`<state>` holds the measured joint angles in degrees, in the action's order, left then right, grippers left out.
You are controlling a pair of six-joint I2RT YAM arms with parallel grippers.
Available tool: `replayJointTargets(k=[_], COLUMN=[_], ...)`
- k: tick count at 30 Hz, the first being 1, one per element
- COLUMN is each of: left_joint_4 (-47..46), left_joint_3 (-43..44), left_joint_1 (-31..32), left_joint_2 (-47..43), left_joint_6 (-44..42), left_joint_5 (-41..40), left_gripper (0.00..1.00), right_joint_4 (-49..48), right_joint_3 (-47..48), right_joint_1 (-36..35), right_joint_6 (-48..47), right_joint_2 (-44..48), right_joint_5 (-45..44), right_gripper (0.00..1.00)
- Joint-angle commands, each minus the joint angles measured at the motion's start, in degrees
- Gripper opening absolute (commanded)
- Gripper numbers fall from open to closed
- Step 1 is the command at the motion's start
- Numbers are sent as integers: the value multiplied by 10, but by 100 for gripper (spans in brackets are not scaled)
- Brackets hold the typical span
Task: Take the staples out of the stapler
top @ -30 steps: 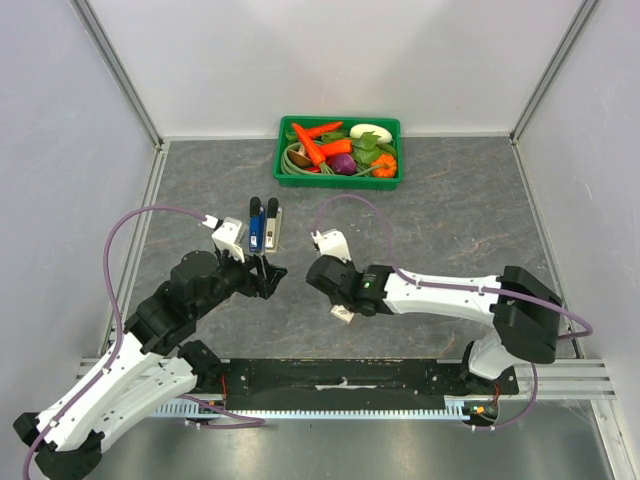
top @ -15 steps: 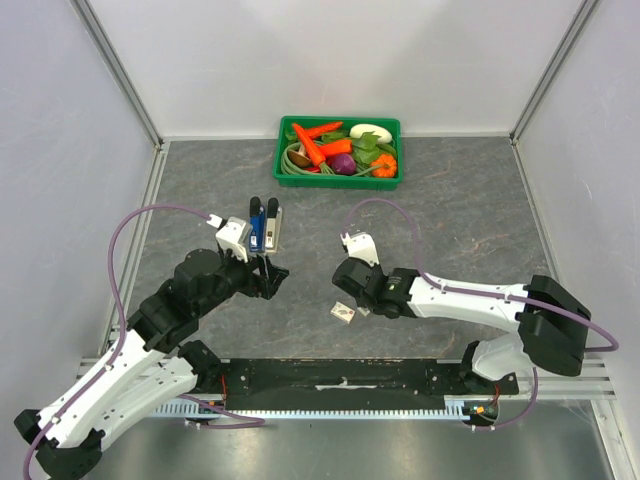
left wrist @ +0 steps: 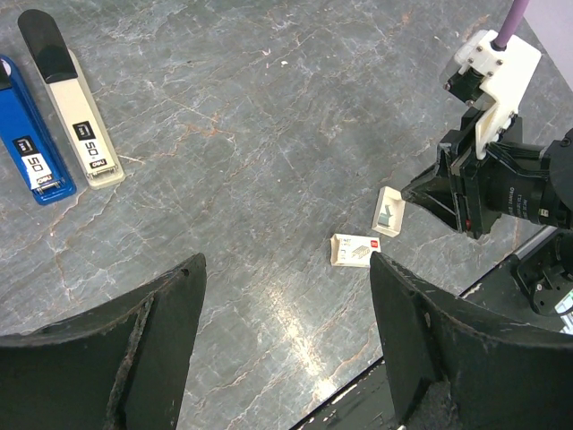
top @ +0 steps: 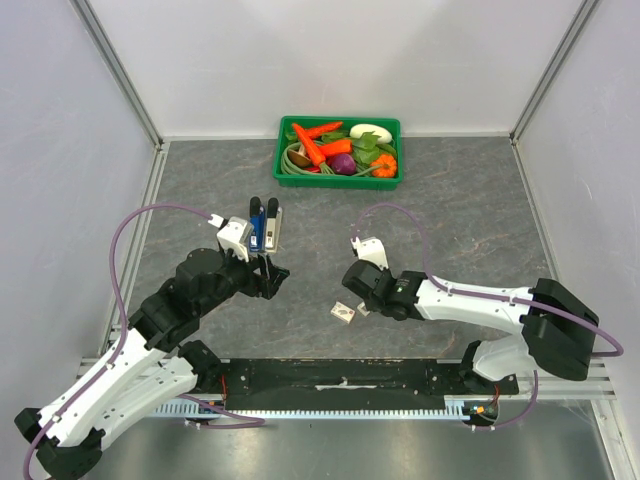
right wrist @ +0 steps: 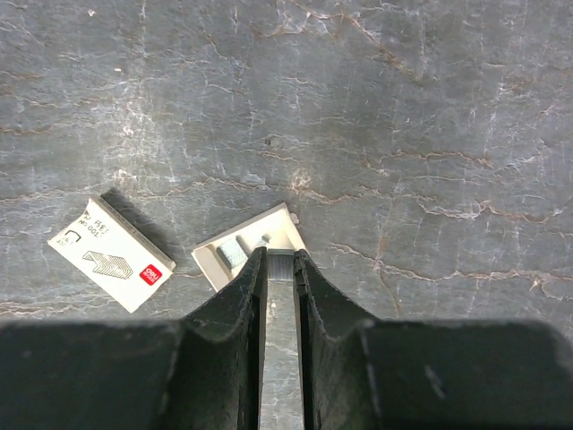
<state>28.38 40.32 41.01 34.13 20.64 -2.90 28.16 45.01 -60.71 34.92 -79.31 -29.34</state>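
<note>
- The right gripper (right wrist: 281,258) has its two fingers close together. They pinch a thin silver staple strip (right wrist: 280,340) between them.
- The tip of that gripper points down at a little tray (right wrist: 276,224) on the table (top: 450,200). The tray is white and open on top. More staples lie inside it.
- Just beside the tray, on its left in the right wrist view, lies a small white staple box (right wrist: 112,255). It has a red mark on one corner. The box and the tray do not touch.
- Seen from above, the right arm reaches low over the near middle of the table.
- The left gripper (left wrist: 286,269) is spread wide and has nothing in it. It hangs above the table, well apart from the tray and the box.
- The stapler (left wrist: 76,112) lies flat on the table, past the left gripper. It is cream-white with a black end. No gripper touches it.
- A blue stapler (left wrist: 31,134) lies right next to it, side by side, with its black end pointing the same way.
- Far at the back of the table sits a green basket (top: 340,121) full of toy vegetables.
</note>
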Motion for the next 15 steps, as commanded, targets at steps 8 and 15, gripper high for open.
replayJointTargets(k=[8,15], left_joint_4=[-18,-16], left_joint_3=[-1,-1], left_joint_1=[3,4], left_joint_2=[3,1], left_joint_6=[1,1], left_joint_5=[4,3], left_gripper=[80,80], right_joint_4=[-56,-65], right_joint_3=[-27,-32], right_joint_1=[10,11], right_joint_6=[4,7], right_joint_2=[3,-4], right_joint_5=[47,58], right_gripper=[22,22])
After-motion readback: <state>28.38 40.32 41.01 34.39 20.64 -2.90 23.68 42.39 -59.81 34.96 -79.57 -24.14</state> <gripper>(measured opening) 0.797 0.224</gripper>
